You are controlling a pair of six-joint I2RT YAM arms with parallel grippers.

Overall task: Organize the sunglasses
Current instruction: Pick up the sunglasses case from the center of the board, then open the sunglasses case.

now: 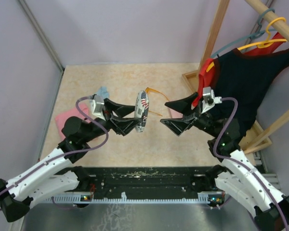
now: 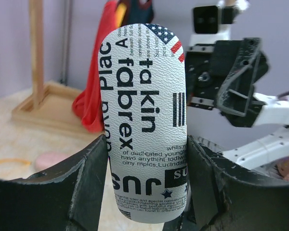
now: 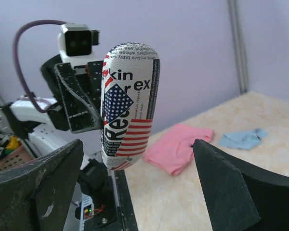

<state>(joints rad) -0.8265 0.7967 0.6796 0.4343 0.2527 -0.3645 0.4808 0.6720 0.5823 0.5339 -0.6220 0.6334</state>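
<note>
My left gripper (image 1: 135, 120) is shut on a black-and-white printed case (image 1: 142, 111) with a flag pattern and holds it upright above the table. In the left wrist view the case (image 2: 144, 125) stands between both fingers (image 2: 89, 178). My right gripper (image 1: 164, 113) faces the case from the right with its jaws wide open and nothing between them; the case (image 3: 130, 101) hangs a little beyond its fingertips (image 3: 221, 178). Thin orange arms of the sunglasses (image 1: 154, 96) show on the table behind the case. A pink oblong case (image 2: 50, 160) lies on the table further back.
A pink cloth (image 1: 67, 118) and a blue cloth (image 1: 102, 91) lie at the left of the table. A wooden rack (image 1: 216, 33) with hanging dark and red garments (image 1: 241, 82) stands at the right, its base frame (image 1: 190, 77) on the table.
</note>
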